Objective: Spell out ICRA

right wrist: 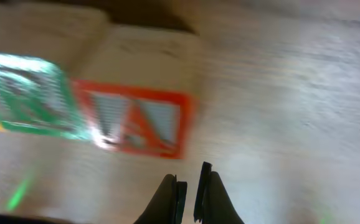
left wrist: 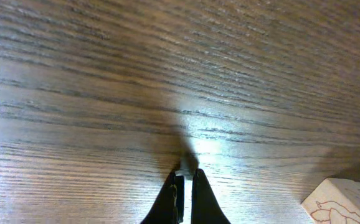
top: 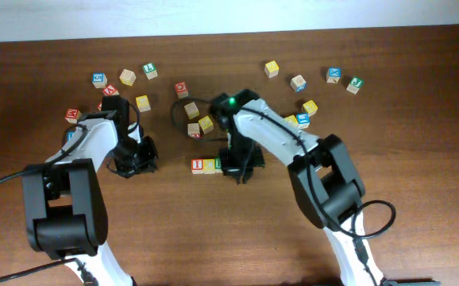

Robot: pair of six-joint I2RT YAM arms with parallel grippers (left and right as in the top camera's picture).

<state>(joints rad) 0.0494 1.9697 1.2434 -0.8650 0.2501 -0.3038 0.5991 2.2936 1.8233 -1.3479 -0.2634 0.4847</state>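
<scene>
Three letter blocks, one red-edged, one yellow and one green-edged, lie side by side at the table's middle. My right gripper hangs just right of them and hides what is beneath it. The right wrist view is blurred: a green-bordered block sits beside a red-bordered block, whose letters I cannot read. The right jaws are nearly together, empty, just in front of the red-bordered block. My left gripper is shut and empty over bare wood, left of the row. A pale block corner shows at lower right.
Several loose letter blocks are scattered across the back: a group at the back left, a cluster behind the row, and more at the back right and by the right arm.
</scene>
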